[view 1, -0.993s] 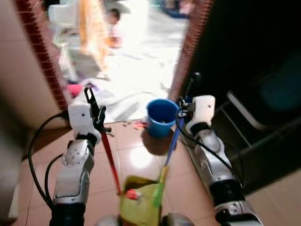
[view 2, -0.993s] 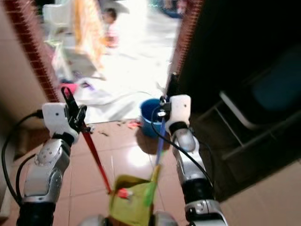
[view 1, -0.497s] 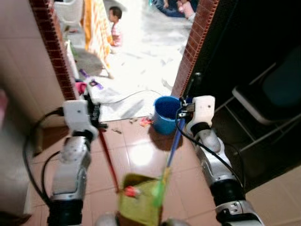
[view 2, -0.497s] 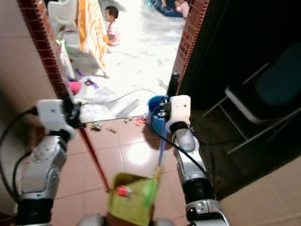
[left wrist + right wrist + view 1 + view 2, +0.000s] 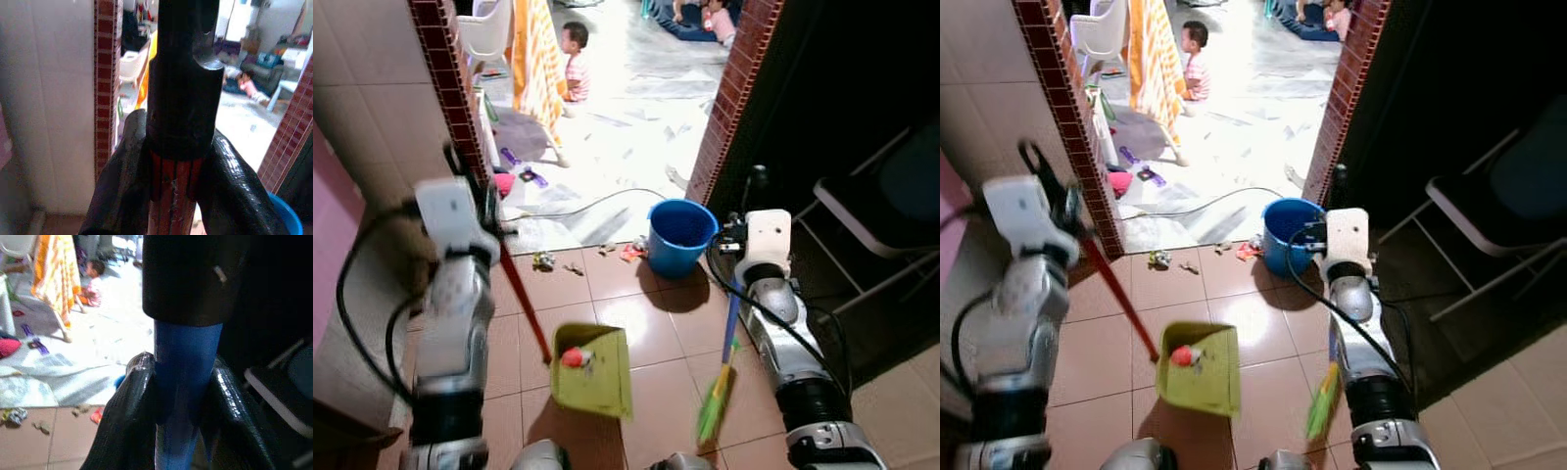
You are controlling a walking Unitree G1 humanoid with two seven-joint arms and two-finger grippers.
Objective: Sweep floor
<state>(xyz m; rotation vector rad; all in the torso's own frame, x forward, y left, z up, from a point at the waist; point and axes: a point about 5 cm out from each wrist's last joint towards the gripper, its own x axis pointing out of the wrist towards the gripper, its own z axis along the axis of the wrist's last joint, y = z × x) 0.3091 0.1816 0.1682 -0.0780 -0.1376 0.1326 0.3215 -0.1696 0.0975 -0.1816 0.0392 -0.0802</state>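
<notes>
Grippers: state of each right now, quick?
Left gripper: fingers closed on the red dustpan handle.
Right gripper: fingers closed on the blue broom handle.

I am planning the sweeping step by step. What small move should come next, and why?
Probably carry the dustpan, held by the left gripper, toward the blue bucket to empty it. A scrap lies in the dustpan, held by the left gripper on its red handle.
</notes>
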